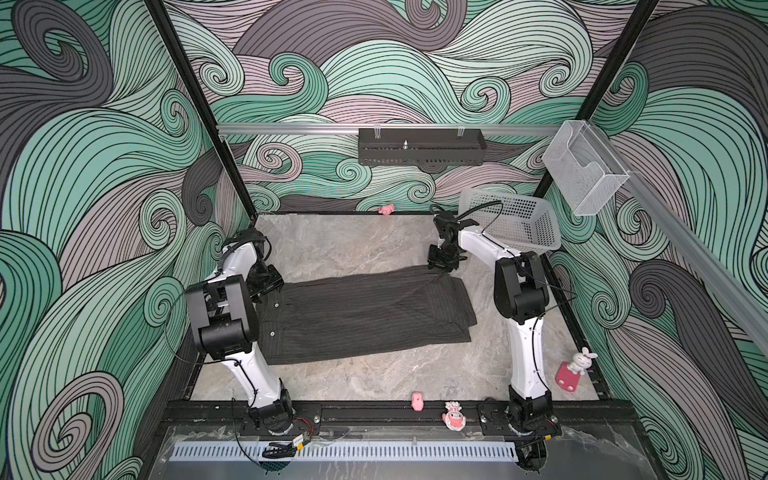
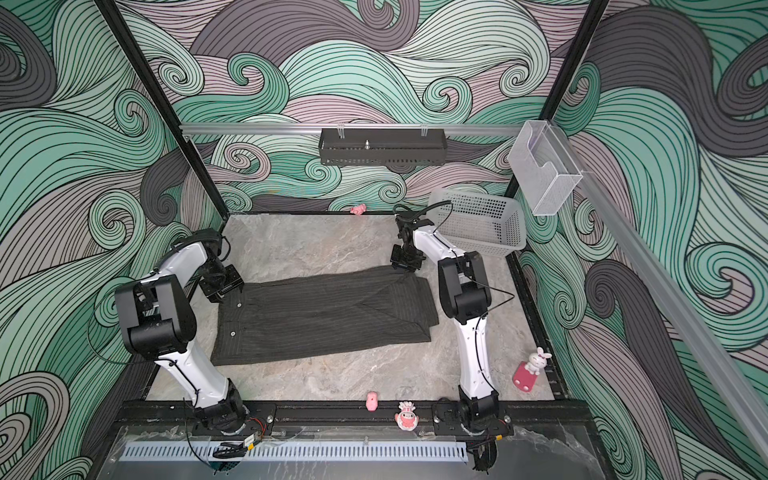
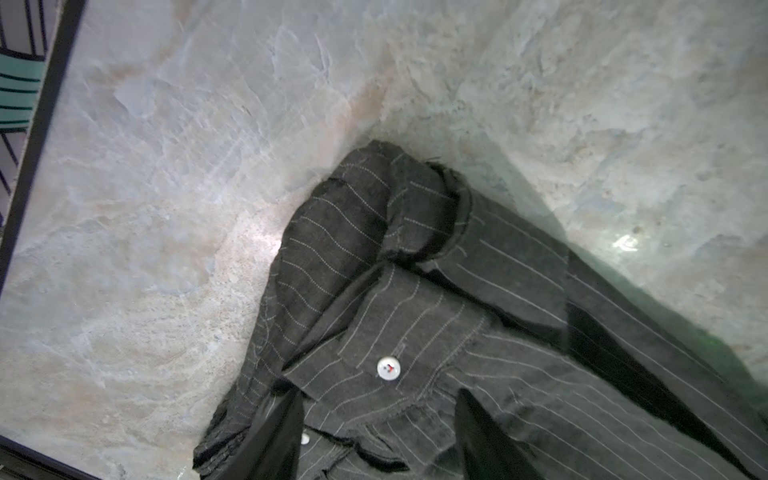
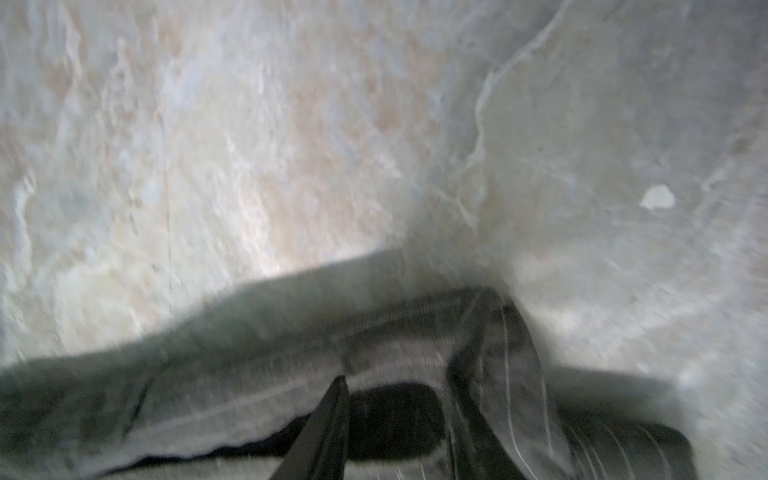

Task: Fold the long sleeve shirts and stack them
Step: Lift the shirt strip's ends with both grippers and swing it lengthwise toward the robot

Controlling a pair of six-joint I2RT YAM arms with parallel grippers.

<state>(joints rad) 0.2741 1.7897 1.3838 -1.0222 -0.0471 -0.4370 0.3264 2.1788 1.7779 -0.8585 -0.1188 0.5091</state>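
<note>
Right wrist view blurs the shirt [image 4: 395, 345]; left arm [image 1: 224, 316] covers its edge.

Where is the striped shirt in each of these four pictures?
Top view: shirt lies flat, mid-table.
Top view: same place, mid-table.
Left wrist: lower right, a button showing.
Right wrist: along the bottom, blurred.
Shared landmark: the marble table.

You're looking at a marbled grey surface [image 1: 353, 245]. A white mesh basket [image 1: 515, 224] is sitting at its far right corner, and a clear box [image 1: 584, 174] and a black tray [image 1: 419, 147] are hanging on the rails. A bunny figure [image 1: 575, 370] is standing at the right edge, while a pink toy [image 1: 417, 401] and a red-white figurine [image 1: 454, 415] are resting along the near edge.
</note>
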